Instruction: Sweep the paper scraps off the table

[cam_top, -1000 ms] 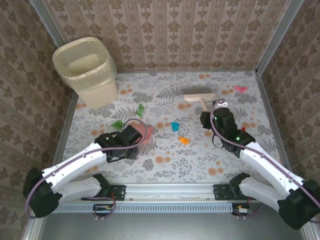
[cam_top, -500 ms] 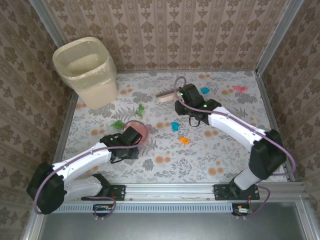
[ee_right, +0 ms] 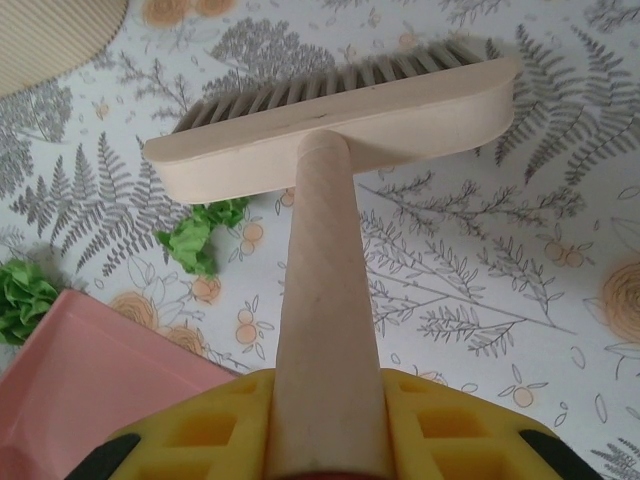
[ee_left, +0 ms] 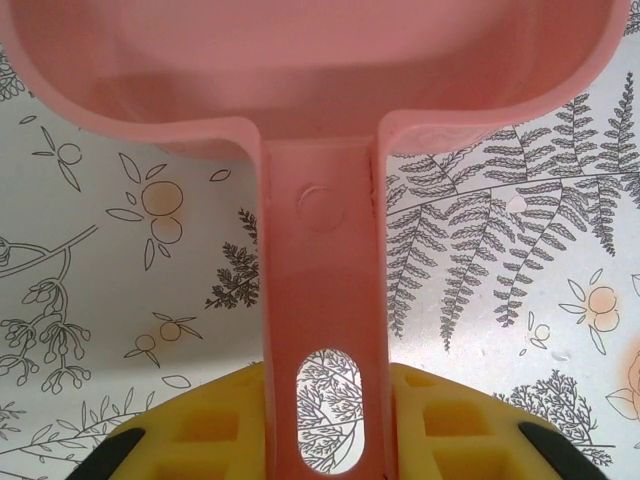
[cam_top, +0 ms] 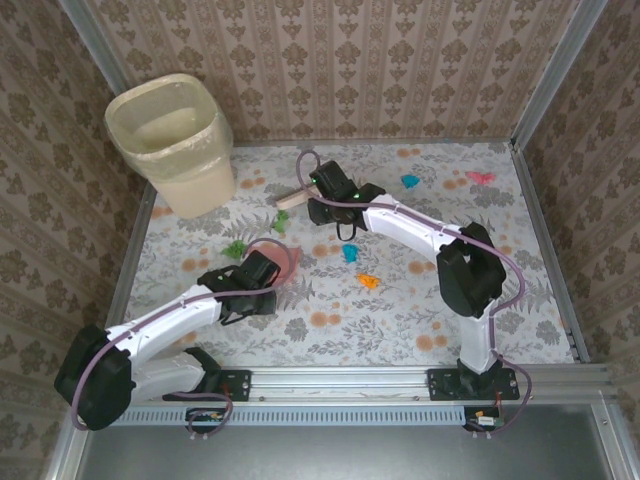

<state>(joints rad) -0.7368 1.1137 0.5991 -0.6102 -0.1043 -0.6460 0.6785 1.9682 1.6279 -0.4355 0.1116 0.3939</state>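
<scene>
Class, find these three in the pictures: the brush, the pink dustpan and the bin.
brush (ee_right: 330, 120), right wrist view, on its wooden head.
pink dustpan (ee_left: 322, 260), left wrist view, on its handle.
bin (cam_top: 195, 183), top external view, on its front wall.

Pink dustpan (ee_left: 320, 250), its handle tight in the left gripper (ee_left: 325, 430), above the fern-printed table (ee_left: 520, 250).

One cream plastic bin (cam_top: 170, 140), one pink plastic dustpan (cam_top: 288, 263), one wooden brush (cam_top: 292, 198), and six small crumpled paper scraps (cam_top: 350, 252) are visible.
</scene>
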